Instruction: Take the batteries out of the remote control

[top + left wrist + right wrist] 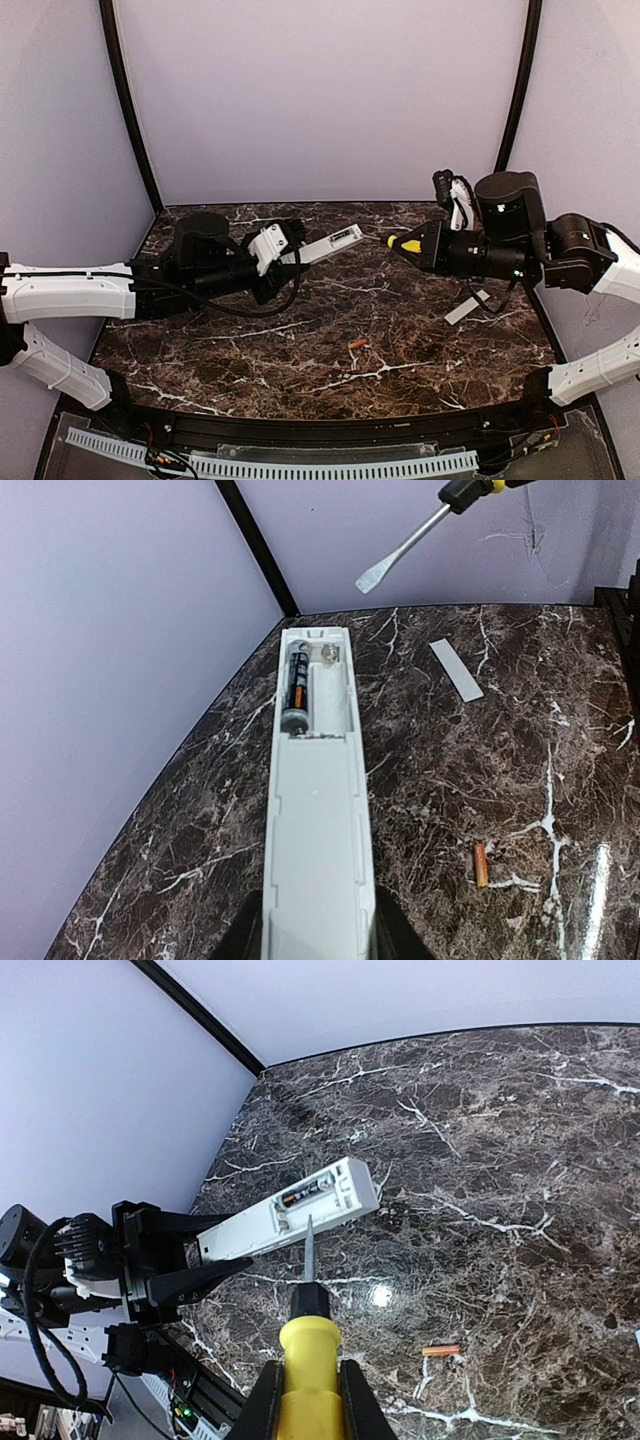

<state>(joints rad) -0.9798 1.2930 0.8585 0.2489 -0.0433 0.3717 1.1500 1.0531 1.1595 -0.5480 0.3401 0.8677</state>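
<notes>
Orange-red cylindrical battery (481,864) out, lying on the marble counter (450,780) below both hands; second, dark battery (297,685) not yet removed from the long white remote control (315,820) gripped by the left hand (318,932); right hand (305,1405) grips yellow-handled screwdriver (308,1335), poised beside it.

Battery (296,688) in remote control (316,820) bay; loose battery (481,864), cover strip (456,669) on table (450,770).

1. The counter (300,370) is dark brown marble, white-veined.
2. The remote control (315,820) is plain white.
3. The loaded battery (297,685) is black with orange.
4. The loose battery (481,864) is orange-red.
5. The screwdriver (310,1345): yellow handle, black collar, silver blade.
6. The cover strip (456,669) is whitish.
</notes>
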